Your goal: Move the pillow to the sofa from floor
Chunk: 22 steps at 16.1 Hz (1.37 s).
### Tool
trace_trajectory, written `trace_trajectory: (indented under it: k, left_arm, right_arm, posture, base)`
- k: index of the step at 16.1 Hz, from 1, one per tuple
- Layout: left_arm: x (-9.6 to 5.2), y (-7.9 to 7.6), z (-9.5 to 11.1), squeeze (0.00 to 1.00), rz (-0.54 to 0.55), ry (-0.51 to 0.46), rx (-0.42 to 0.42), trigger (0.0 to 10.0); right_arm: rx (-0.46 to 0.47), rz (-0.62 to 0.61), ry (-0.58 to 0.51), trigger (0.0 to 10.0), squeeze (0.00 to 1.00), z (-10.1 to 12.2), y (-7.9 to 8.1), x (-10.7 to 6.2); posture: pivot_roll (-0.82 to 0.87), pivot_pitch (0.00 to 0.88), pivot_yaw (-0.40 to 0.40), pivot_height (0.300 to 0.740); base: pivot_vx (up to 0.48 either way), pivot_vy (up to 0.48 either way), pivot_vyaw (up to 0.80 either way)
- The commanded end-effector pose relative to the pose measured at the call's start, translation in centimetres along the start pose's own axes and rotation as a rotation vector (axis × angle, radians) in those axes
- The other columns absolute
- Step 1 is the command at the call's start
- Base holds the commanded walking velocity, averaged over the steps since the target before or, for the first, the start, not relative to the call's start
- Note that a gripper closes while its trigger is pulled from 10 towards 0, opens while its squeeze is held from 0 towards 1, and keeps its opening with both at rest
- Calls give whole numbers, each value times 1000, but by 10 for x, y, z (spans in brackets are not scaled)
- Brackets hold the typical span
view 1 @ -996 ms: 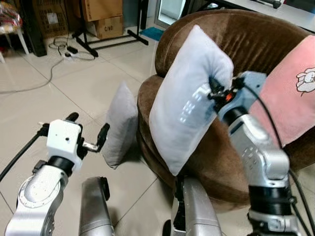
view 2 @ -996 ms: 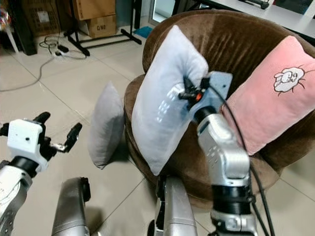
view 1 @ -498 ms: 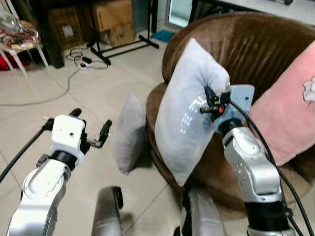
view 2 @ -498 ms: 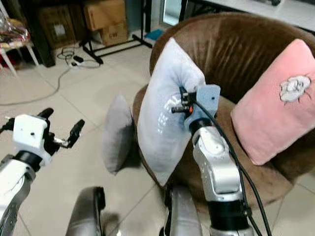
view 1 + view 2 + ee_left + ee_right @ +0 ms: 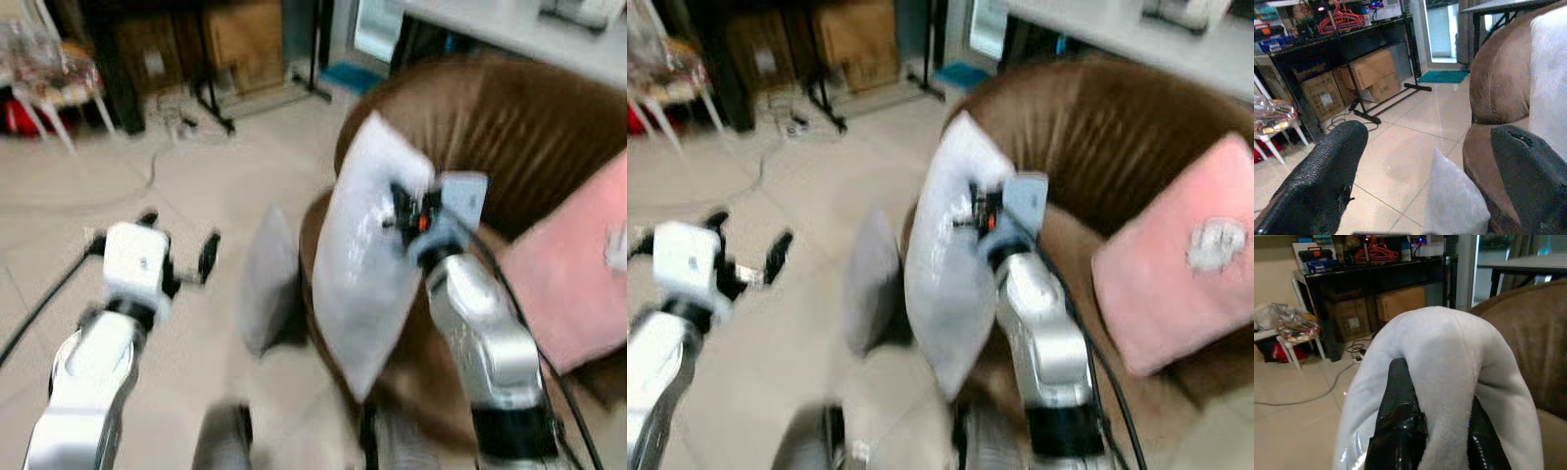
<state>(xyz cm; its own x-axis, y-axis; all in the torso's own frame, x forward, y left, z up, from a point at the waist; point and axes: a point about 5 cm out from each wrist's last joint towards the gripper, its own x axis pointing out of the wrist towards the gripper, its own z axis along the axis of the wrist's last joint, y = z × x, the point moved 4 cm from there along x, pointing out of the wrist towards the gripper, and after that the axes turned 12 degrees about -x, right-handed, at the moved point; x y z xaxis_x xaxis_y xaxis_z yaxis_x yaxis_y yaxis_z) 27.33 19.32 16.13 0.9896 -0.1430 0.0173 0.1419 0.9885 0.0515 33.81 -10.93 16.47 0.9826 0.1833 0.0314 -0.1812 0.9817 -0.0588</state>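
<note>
A pale blue-grey pillow [image 5: 367, 245] hangs in the air in front of the brown sofa [image 5: 509, 137], pinched near its top edge by my right gripper [image 5: 404, 208], which is shut on it. In the right wrist view the black fingers [image 5: 1398, 411] sink into the pillow's fabric [image 5: 1449, 357]. A second grey pillow [image 5: 266, 279] stands on the floor, leaning against the sofa's front. My left gripper [image 5: 176, 250] is held open over the tiles to the left of that pillow, nothing between its fingertips [image 5: 1327, 171].
A pink pillow [image 5: 1176, 255] with a sheep picture rests on the sofa seat at the right. Cardboard boxes [image 5: 1371, 73], a black stand and a cable on the tiles lie behind. A chair [image 5: 49, 78] stands at the far left. The eye views are blurred.
The head camera has moved and blurred, so the whole scene has shifted. My right gripper still holds the pillow up before the sofa; the left gripper stays open.
</note>
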Motion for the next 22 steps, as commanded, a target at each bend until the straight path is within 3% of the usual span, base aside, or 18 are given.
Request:
trace_trajectory:
  k: [1, 4, 14, 22]
  left_arm:
    - [1, -4, -1, 369, -7, 0, 10, 10000]
    - [3, -4, -1, 361, -2, -10, 23, 10000]
    - [9, -9, 7, 396, -6, -58, 5, 10000]
    - [8, -5, 6, 412, -13, -54, 1, 10000]
  right_arm:
    - [73, -17, 21, 10000, 0, -3, -5, -1]
    - [124, -22, 17, 10000, 0, -2, -6, -3]
    - [152, -18, 7, 10000, 0, 0, -6, -4]
    - [184, -13, 8, 10000, 0, 1, -4, -2]
  posture:
    - [134, 0, -56, 712]
    - [124, 0, -45, 740]
    - [127, 0, -52, 740]
    - [128, 0, -47, 740]
  base:
    - [0, 0, 0]
    - [0, 0, 0]
    - [0, 0, 0]
    - [243, 0, -769]
